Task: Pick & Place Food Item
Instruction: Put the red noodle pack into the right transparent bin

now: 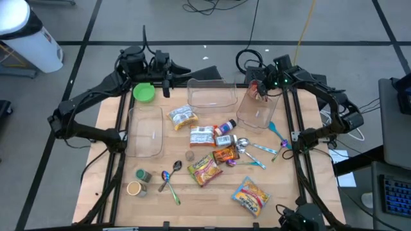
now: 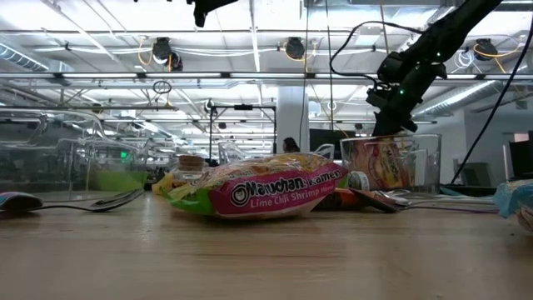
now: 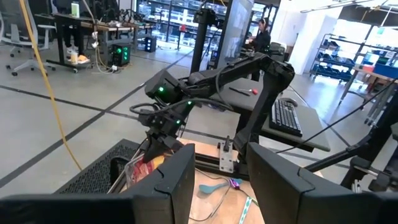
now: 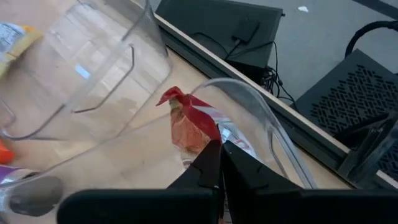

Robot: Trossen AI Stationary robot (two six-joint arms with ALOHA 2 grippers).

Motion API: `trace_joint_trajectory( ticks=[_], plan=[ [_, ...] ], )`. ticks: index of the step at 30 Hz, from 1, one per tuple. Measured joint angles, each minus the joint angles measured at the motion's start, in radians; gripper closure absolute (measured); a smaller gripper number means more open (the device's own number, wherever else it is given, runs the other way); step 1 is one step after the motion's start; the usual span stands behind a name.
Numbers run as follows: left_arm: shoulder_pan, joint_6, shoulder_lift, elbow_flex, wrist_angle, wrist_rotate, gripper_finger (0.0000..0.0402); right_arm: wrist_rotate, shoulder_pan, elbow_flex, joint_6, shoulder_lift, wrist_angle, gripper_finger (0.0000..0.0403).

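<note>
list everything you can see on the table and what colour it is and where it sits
bins: three, clear, left, back centre, back right
lid: one, green, back left
packets: about seven, mixed colours, centre and front right
red packet: one, in right tool, over back-right bin
spoons: several, iridescent, front left and right of centre
jars: two, front left
left tool: dark, raised at back left, holding nothing visible
right tool: dark, shut on red packet
</note>
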State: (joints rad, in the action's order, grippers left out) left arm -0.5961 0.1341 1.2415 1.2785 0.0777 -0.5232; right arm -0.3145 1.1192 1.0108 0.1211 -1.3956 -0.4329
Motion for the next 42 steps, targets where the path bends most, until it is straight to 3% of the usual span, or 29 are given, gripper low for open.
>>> trace_joint_trajectory(
  ticks=[27, 35, 42],
  plan=[
    [0.000, 0.011, 0.000, 0.000, 0.000, -0.001, 0.0247, 0.130, 0.045, -0.053, 0.008, 0.000, 0.100, 0.0401],
    [0.000, 0.012, 0.000, 0.000, 0.000, -0.001, 0.0247, 0.127, 0.045, -0.053, 0.030, 0.000, 0.100, 0.0373],
    [0.000, 0.014, 0.000, 0.000, 0.000, -0.001, 0.0247, 0.127, 0.044, -0.053, 0.045, 0.000, 0.100, 0.0315]
  ],
)
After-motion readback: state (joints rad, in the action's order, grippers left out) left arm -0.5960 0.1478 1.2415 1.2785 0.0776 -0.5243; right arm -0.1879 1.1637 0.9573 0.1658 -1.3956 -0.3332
